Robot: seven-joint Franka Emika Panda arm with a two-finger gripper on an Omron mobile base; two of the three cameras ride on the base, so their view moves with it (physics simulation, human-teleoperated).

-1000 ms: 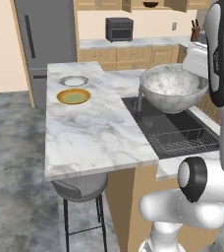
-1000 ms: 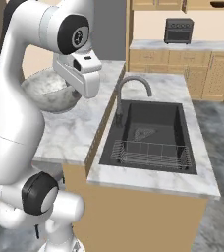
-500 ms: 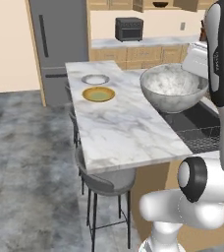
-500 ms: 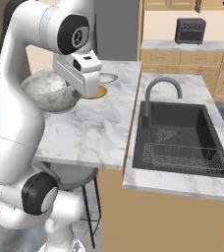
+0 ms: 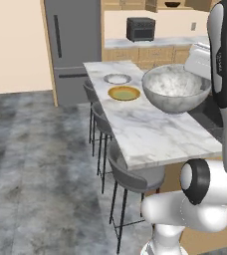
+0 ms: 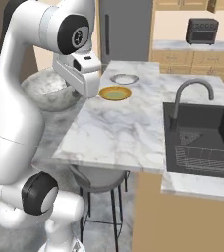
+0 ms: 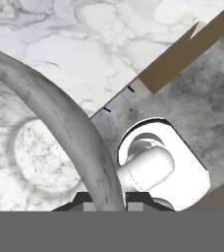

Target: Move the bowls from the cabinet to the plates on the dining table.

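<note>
One bowl (image 5: 175,88) carried w/ jaws clenched on its rim (kept level), above bench (image 5: 145,129), short of plates (image 5: 124,93).

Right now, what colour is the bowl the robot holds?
Grey-white marbled bowl, clearest in the left base view.

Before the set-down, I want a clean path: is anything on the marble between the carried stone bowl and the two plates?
Nothing visible: the marble bowl hangs above bare dining table, and the tan plate and grey plate lie uncovered beyond it.
</note>
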